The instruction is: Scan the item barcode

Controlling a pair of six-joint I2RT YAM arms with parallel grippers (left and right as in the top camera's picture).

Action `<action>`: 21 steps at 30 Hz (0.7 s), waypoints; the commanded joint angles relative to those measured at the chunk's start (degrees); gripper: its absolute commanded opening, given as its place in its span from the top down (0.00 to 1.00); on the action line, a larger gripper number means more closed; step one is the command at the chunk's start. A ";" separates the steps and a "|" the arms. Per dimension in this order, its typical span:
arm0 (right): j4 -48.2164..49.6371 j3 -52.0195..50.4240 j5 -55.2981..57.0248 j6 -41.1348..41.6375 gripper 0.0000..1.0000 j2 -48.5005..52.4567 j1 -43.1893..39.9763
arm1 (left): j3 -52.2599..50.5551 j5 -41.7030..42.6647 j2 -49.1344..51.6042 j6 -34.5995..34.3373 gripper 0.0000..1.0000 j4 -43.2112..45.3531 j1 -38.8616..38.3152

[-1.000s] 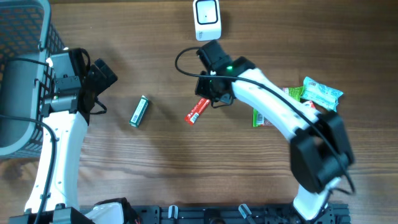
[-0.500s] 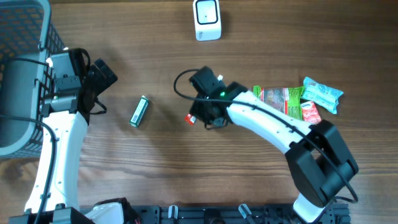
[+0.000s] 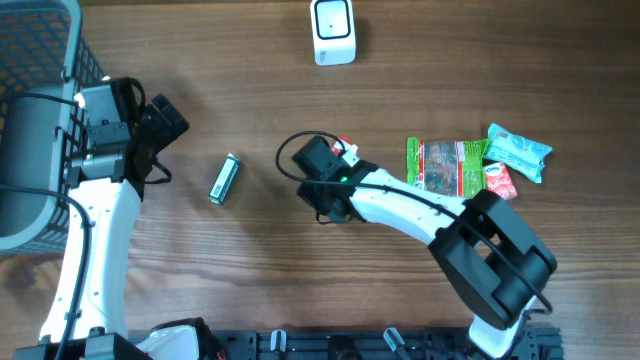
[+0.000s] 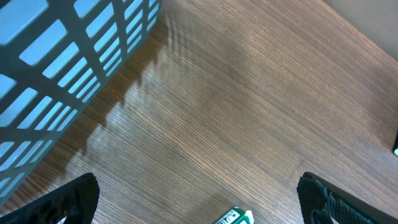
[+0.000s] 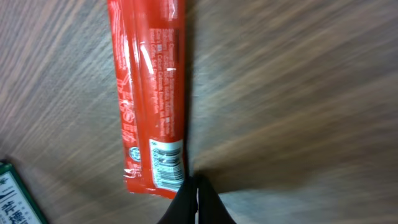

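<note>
The right claw (image 5: 195, 194) is pinched fully together, its two tips meeting on the near corner of the red packet (image 5: 149, 93). The packet stretches straight away from the tips, with its barcode (image 5: 166, 163) facing the wrist camera just beyond them. It looks sharp there, while the wooden table (image 5: 298, 93) behind it is smeared. A green pack (image 3: 225, 180) lies well off to this claw's side, between it and the left claw (image 4: 199, 205), whose jaws stand wide apart above the table, the pack's end showing just under them. A basket (image 4: 62, 62) sits to the left of the left claw. The white scanner (image 3: 332, 32) stands well apart from the right claw, and a cluster of snack packets (image 3: 460, 165) lies back beside its arm
</note>
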 commanded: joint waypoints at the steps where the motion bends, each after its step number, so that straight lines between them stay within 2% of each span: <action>1: 4.79 -0.52 1.36 1.07 0.96 4.63 1.60 | 0.37 -0.72 0.33 0.28 0.00 0.07 0.22; 4: 12.44 -0.52 0.98 -6.58 0.96 5.40 2.73 | 0.37 -0.72 0.31 0.28 0.00 0.07 0.22; 8: 17.90 -0.52 -0.42 -22.36 0.96 5.31 3.08 | 0.37 -0.72 0.31 0.28 0.00 0.07 0.22; 10: 18.03 -0.26 -9.79 -34.29 0.93 4.07 2.67 | 0.37 -0.72 0.31 0.28 0.00 0.07 0.22; 11: 18.21 0.24 -15.72 -38.21 0.81 3.02 2.27 | 0.37 -0.72 0.33 0.28 0.00 0.07 0.22; 13: 17.90 1.84 -21.84 -47.54 0.40 0.07 1.31 | 0.37 -0.72 0.31 0.28 0.00 0.07 0.22; 15: 16.50 2.43 -19.58 -57.79 0.36 -4.13 -0.02 | 0.37 -0.72 0.31 0.28 0.00 0.07 0.22; 16: 15.56 2.43 -17.90 -60.35 0.34 -5.55 -0.76 | 0.37 -0.72 0.33 0.28 0.00 0.07 0.22; 17: 14.40 2.43 -15.98 -62.55 0.36 -6.80 -1.88 | 0.37 -0.72 0.31 0.28 0.00 0.07 0.22; 20: 14.14 2.45 -14.64 -61.51 0.70 -7.52 -7.48 | 0.37 -0.72 0.31 0.28 0.00 0.07 0.22; 21: 14.32 2.43 -14.62 -60.35 0.88 -7.43 -8.76 | 0.37 -0.72 0.31 0.28 0.00 0.07 0.22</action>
